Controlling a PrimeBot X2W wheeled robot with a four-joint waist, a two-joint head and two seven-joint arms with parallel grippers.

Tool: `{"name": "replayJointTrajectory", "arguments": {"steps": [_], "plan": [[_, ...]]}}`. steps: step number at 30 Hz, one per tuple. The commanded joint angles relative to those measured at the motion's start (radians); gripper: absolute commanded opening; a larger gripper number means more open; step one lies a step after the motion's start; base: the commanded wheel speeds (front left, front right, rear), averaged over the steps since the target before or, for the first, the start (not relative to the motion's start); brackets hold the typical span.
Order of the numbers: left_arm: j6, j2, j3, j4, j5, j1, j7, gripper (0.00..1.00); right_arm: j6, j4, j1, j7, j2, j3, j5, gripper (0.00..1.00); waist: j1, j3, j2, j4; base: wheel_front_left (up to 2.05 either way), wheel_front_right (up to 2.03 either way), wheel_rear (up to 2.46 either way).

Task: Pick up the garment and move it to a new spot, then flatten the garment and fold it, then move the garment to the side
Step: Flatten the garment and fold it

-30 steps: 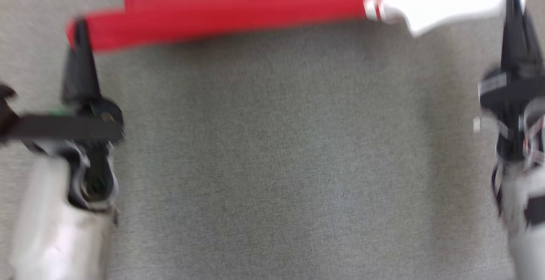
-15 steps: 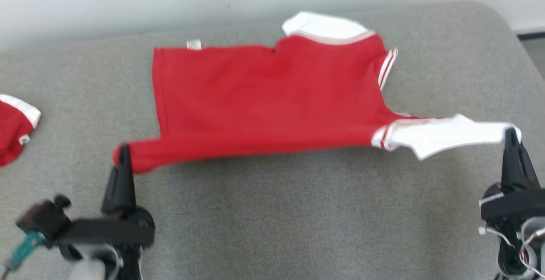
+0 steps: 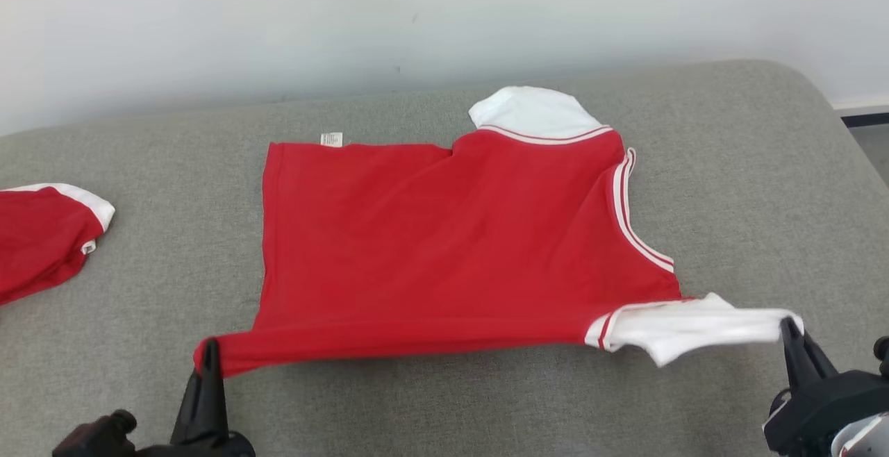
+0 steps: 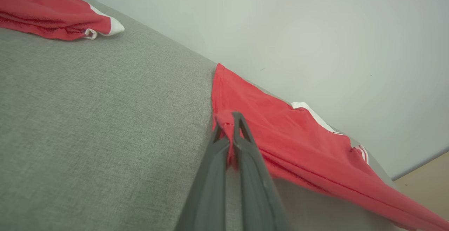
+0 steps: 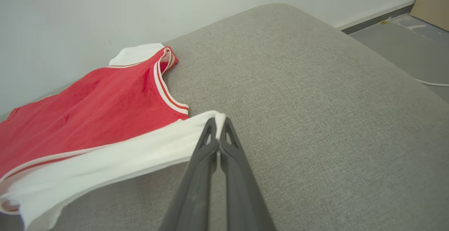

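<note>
While my left gripper (image 3: 208,347) pinches the garment (image 3: 444,235) by its red hem corner and my right gripper (image 3: 787,325) pinches its white sleeve, it lies nearly flat on the grey cushion (image 3: 750,186); folding and moving it aside remain, I judge.

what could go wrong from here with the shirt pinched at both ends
1. The left gripper pinches only a small bit of red hem at its very fingertips, and the right gripper just the edge of the white sleeve. Either could slip out under tension.
2. The far part of the shirt lies on the grey cushion, so pulling may drag and wrinkle it.
3. Moving left might land it on the other red garment.
</note>
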Motion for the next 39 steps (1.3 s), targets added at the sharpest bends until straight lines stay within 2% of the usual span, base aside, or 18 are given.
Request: {"name": "replayJointTrajectory", "arguments": {"steps": [1, 11, 22, 26, 33, 39], "plan": [[0.008, 0.006, 0.015, 0.013, 0.026, 0.028, -0.003, 0.0, -0.004, -0.022, 0.033, 0.031, -0.007, -0.01, -0.029, 0.0, 0.0001, -0.017, 0.0001, 0.0, 0.0, 0.0, 0.0], [0.022, -0.003, -0.037, 0.031, 0.11, 0.113, -0.002, 0.0, -0.004, -0.113, 0.145, 0.183, -0.005, 0.02, -0.145, 0.0, 0.0001, -0.04, 0.0001, 0.005, 0.0, 0.0, 0.0], [0.027, 0.013, -0.094, 0.111, 0.189, 0.118, 0.001, 0.0, -0.004, -0.159, 0.219, 0.362, -0.005, 0.068, -0.18, 0.0, 0.0001, -0.034, 0.0001, 0.032, 0.0, 0.0, 0.0], [0.025, 0.014, -0.091, 0.122, 0.178, 0.105, 0.0, 0.0, -0.004, -0.18, 0.224, 0.407, -0.005, 0.085, -0.181, 0.0, 0.0001, -0.031, 0.0001, 0.036, 0.0, 0.0, 0.0], [0.017, 0.01, -0.103, 0.096, 0.158, 0.051, 0.0, 0.0, -0.004, -0.21, 0.116, 0.366, -0.022, 0.11, -0.179, 0.0, 0.0001, -0.009, 0.0001, 0.035, 0.0, 0.0, 0.0], [0.011, 0.005, -0.126, 0.098, 0.136, -0.027, 0.008, 0.0, -0.004, -0.162, -0.02, 0.338, -0.062, 0.143, -0.17, 0.0, 0.0001, 0.013, 0.0001, 0.04, 0.0, 0.0, 0.0]]}}
